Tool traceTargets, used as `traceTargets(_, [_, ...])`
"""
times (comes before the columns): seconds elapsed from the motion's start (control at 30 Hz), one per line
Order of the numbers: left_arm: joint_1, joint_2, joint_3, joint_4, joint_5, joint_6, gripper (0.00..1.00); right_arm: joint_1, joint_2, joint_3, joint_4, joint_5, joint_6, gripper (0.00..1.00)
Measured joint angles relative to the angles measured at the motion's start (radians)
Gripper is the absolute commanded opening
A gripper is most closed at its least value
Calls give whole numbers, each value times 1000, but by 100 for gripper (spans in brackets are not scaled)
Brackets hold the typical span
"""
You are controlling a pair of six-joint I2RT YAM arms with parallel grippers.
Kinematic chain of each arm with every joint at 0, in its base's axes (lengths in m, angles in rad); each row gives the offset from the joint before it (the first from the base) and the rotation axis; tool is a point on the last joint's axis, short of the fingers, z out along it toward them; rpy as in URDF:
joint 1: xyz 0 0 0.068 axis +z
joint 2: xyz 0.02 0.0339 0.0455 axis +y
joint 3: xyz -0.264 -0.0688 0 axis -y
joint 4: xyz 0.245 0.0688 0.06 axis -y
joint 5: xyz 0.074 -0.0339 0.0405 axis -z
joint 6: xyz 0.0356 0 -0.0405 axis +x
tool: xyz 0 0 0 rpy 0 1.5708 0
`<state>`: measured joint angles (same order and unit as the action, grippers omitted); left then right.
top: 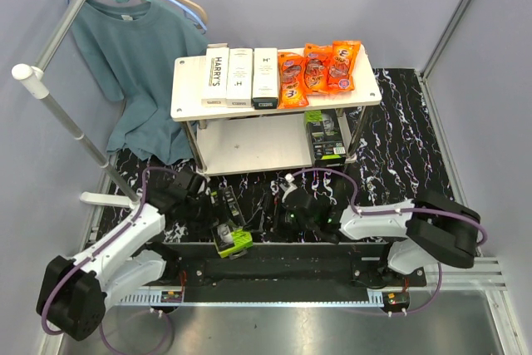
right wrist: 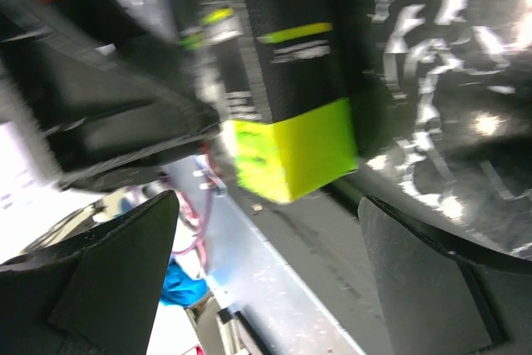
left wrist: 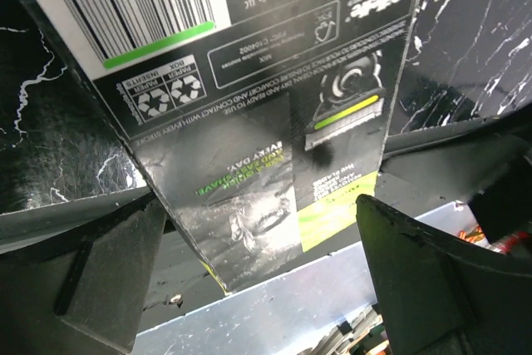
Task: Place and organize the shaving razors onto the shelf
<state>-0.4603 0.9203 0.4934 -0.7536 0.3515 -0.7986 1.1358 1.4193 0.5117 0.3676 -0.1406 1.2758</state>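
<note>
Three slim white shaving razor boxes (top: 238,77) lie side by side on the top board of the shelf (top: 187,110). One black razor box (top: 326,135) with lime-green labels stands on the lower board at the right. A second black razor box (top: 233,237) lies on the marbled table in front of the shelf, its lime end near the front rail. My left gripper (top: 214,219) is open and straddles this box (left wrist: 249,147), one finger (left wrist: 100,280) on each side. My right gripper (top: 288,215) is open just to the right of the box (right wrist: 291,122), with nothing between its fingers (right wrist: 432,288).
Three orange snack packets (top: 318,69) lie on the right half of the top board. A teal shirt (top: 137,64) hangs from a rack at the back left. The metal rail (top: 274,272) carrying the arm bases runs along the near table edge.
</note>
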Motion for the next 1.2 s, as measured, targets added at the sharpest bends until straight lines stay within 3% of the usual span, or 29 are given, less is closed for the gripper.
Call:
traceTargets(0.27, [-14, -86, -46, 21, -37, -70, 99, -1, 189, 104, -27, -30, -21, 98])
traceTargets(0.47, [-46, -89, -56, 47, -45, -91, 98, -1, 209, 141, -21, -63, -39, 79])
traceTargets(0.53, [-94, -78, -56, 57, -73, -98, 98, -2, 221, 142, -15, -88, -40, 75])
traceTargets(0.8, [-386, 45, 1, 95, -257, -212, 99, 39, 241, 136, -99, -186, -32, 74])
traceTargets(1.07, [-612, 164, 65, 157, -336, -340, 99, 78, 45, 18, -237, -140, 9, 76])
traceTargets(1.2, [-658, 204, 84, 189, -337, -367, 99, 91, -42, -32, -267, -109, 25, 81])
